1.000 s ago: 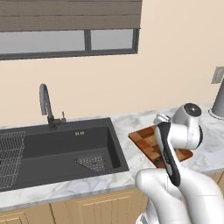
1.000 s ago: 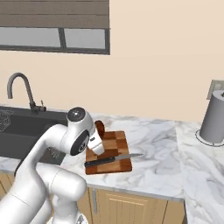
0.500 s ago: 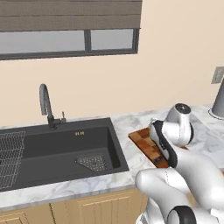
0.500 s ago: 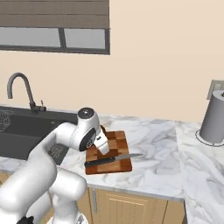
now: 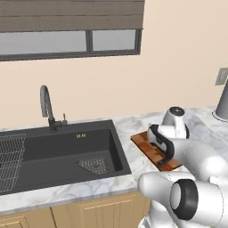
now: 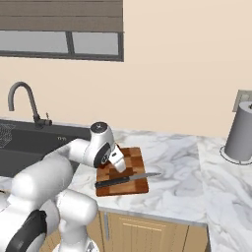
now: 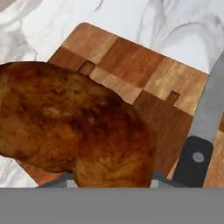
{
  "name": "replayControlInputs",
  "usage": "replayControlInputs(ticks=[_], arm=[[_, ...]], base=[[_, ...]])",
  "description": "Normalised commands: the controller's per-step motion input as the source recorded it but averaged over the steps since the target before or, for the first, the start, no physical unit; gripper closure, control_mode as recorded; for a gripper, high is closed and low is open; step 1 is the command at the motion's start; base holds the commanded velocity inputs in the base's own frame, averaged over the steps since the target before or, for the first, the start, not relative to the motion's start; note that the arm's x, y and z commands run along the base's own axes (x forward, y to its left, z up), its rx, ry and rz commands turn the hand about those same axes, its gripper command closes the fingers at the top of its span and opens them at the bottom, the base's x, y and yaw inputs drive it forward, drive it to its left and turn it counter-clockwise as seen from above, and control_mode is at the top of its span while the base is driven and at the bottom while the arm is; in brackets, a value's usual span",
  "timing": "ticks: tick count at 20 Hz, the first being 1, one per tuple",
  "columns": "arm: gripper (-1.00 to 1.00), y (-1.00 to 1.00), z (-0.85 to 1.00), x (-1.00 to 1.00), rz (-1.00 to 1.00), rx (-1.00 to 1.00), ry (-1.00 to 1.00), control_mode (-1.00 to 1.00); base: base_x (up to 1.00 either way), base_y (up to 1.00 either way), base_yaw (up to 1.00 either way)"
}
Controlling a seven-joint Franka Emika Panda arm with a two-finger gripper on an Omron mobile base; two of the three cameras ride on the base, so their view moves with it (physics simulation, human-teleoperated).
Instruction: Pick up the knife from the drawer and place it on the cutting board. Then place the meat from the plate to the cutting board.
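Knife (image 6: 125, 179) already lay on the cutting board (image 6: 133, 160); gripper (image 6: 119, 167), partly closed around the meat (image 7: 74, 122), hovered over it — next up, lowering and letting go.

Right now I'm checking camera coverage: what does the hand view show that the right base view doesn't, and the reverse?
Hand view alone: the meat close up, brown and lumpy, above the cutting board.
Right base view alone: the whole knife lying across the board's near side, its blade tip past the right edge, plus the sink, faucet and grey paper towel roll.
Both: the checkered cutting board and the knife's dark handle.
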Motion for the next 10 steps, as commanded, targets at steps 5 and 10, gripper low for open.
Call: replayControlInputs(ticks=[5,10], arm=[[1.00,0.00,-0.25,0.34,0.01,-0.02,0.08,-1.00],[1.00,-0.01,-0.27,0.31,0.03,0.00,0.10,-1.00]], base=[[0.00,0.00,0.00],[0.00,0.00,0.00]])
